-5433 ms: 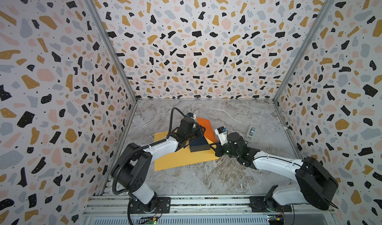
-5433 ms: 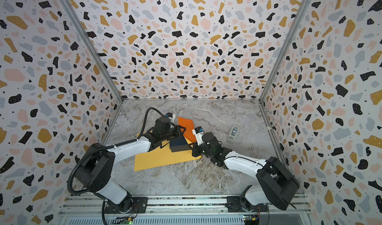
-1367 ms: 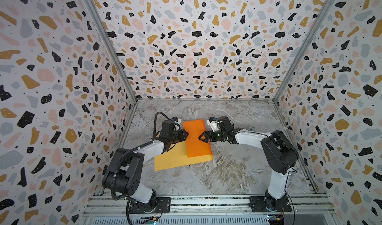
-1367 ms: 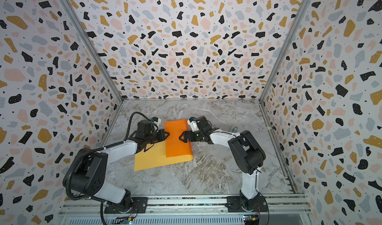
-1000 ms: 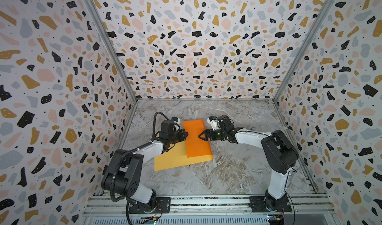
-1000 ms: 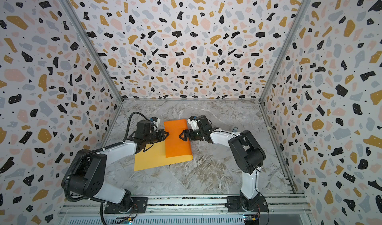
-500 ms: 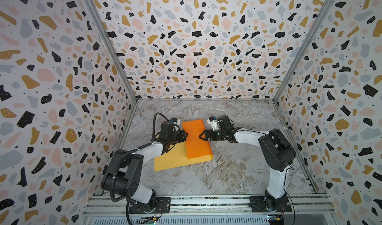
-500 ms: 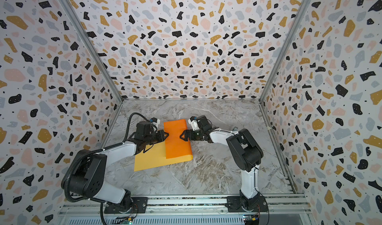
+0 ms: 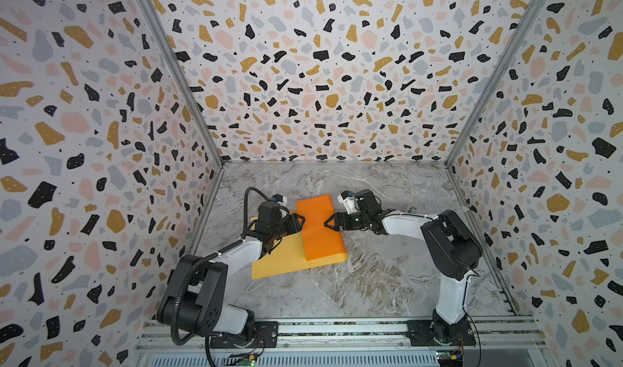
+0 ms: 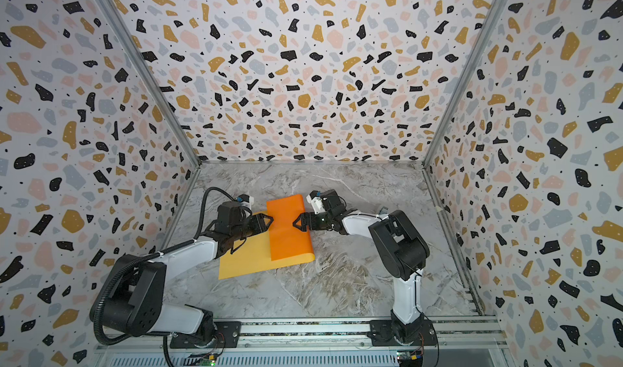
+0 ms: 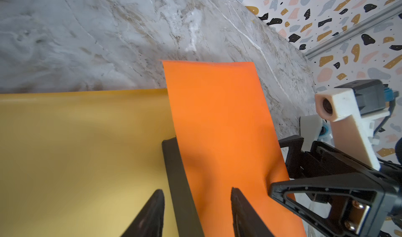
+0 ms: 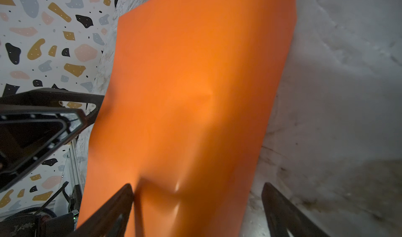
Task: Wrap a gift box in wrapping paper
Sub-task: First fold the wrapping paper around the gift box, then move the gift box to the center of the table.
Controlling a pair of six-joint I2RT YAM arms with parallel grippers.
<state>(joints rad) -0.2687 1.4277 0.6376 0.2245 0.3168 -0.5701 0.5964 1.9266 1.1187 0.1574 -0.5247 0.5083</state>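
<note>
Since the earlier frames the orange side of the wrapping paper (image 9: 320,228) has come over the gift box, which then lay bare on the sheet. The right arm (image 9: 404,221) has stayed at the right of the sheet. The left jaws, clenched a moment ago, now stand parted.

In the left wrist view we see the left jaws astride a dark edge of the gift box (image 11: 177,181). One finger is over the mustard face and the other is on the orange flap, and they are not closed on it. The right jaws are spread wide and grasp nothing. In the right wrist view one fingertip (image 12: 118,206) touches the flap's edge, where the paper (image 12: 195,72) dents, and the other hangs over bare surface.

In both top views the two sets of jaws face each other across the flap (image 10: 286,230), tips at its opposite edges, and the box is hidden beneath it. The flap runs from a rounded fold along its right side toward the left. The mustard part (image 9: 276,262) lies flat to the left, partly under the left arm (image 9: 241,249). All of it rests on the marbled surface (image 9: 354,281), enclosed by speckled walls (image 9: 303,78).
</note>
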